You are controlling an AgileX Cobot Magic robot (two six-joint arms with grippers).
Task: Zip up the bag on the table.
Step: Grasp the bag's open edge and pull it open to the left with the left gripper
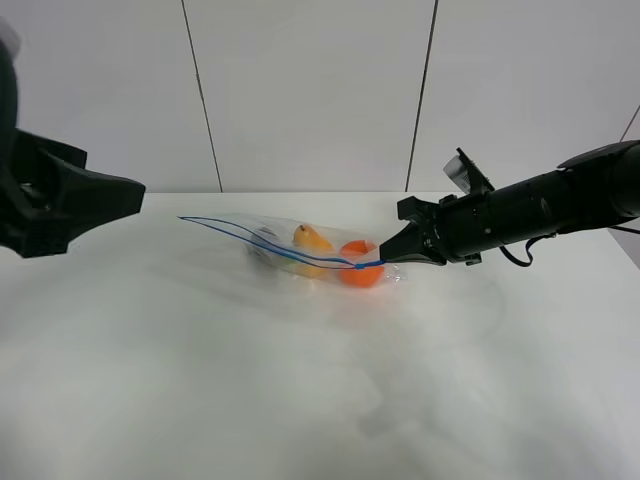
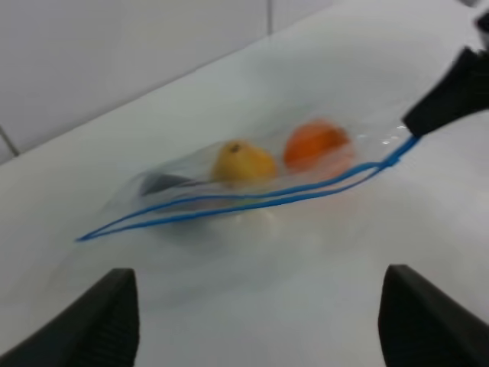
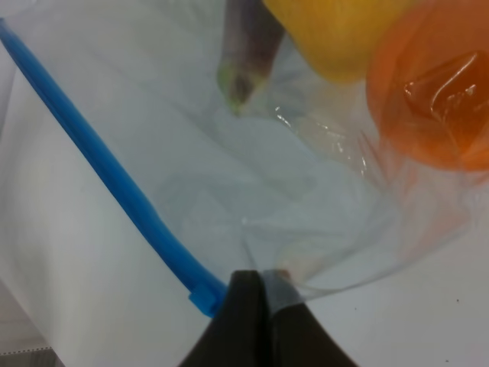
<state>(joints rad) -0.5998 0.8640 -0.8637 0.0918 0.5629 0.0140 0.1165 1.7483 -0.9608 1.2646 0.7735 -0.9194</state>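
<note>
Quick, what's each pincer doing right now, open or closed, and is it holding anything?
Left pincer: open, holding nothing.
Right pincer: closed on a corner of the bag.

Left claw (image 2: 256,317) tips in view — bag (image 2: 229,183) blurred, soft-edged

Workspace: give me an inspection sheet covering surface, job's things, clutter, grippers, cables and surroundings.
Surface: white table, bare apart from the bag.
Job's things: clear bag is held up at its right corner. Its blue zipper strip gapes along most of its length. A yellow fruit, an orange fruit and a dark purple item are inside.
Clutter: nothing seen.
Grippers: right gripper is shut on the bag's corner by the strip's end. Left gripper is open, apart from the bag.
Cables: black cable loops under the right arm.
Surroundings: white panelled wall.
</note>
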